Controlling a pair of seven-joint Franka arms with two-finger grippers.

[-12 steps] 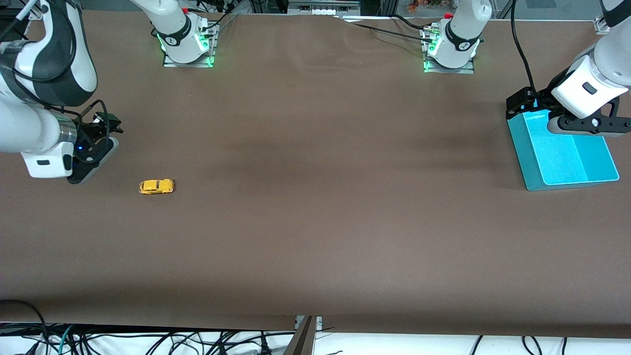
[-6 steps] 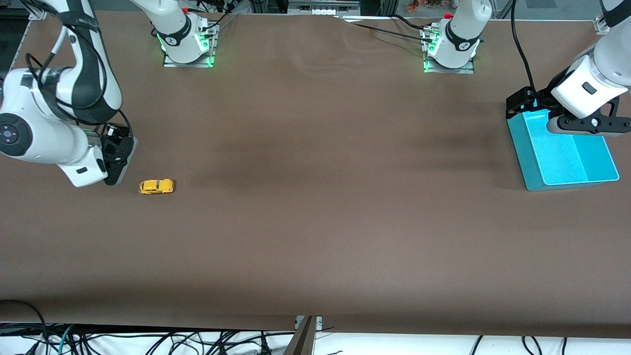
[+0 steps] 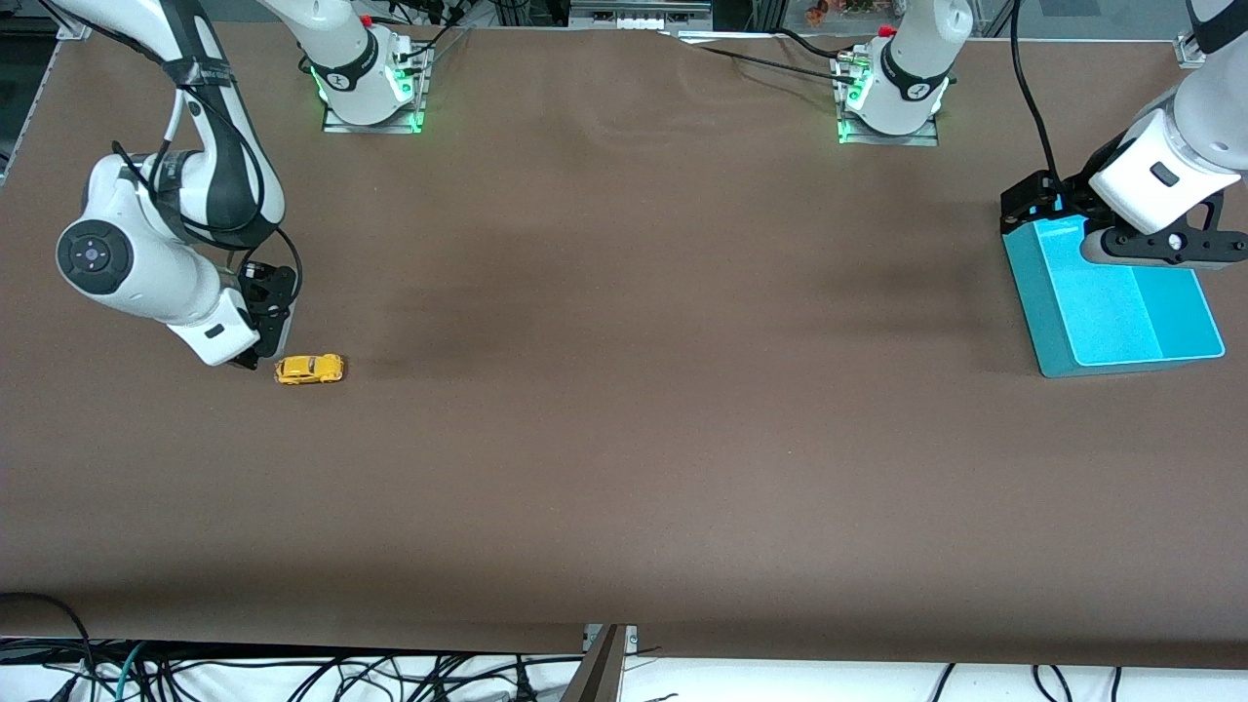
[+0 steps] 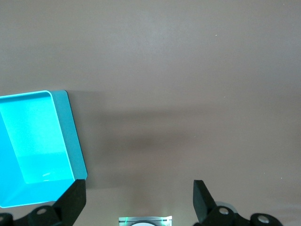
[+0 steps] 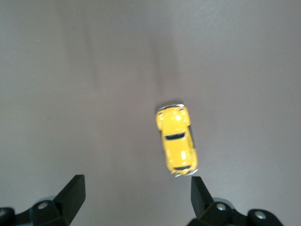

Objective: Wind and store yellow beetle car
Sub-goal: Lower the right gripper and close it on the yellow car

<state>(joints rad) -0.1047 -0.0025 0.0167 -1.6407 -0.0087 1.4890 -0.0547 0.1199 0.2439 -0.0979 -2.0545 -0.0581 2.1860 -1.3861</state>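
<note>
— Where is the yellow beetle car (image 3: pixel 309 369)?
— On the bench (image 3: pixel 624 439), at the right arm's end, wheels down. The right pincer (image 5: pixel 136 197) hangs spread wide, empty, just beside it.
— And the left pincer (image 4: pixel 138 200)?
— Waiting wide open, empty, over the teal bin (image 3: pixel 1048 322).

Yellow beetle car (image 3: pixel 309 369) with dark windows; teal bin (image 3: pixel 1048 327), brighter turquoise inside; plain brown table (image 3: pixel 624 439); black-fingered white arms.

yellow beetle car (image 3: pixel 309 369) unobstructed, open tabletop (image 3: pixel 624 390) around
</note>
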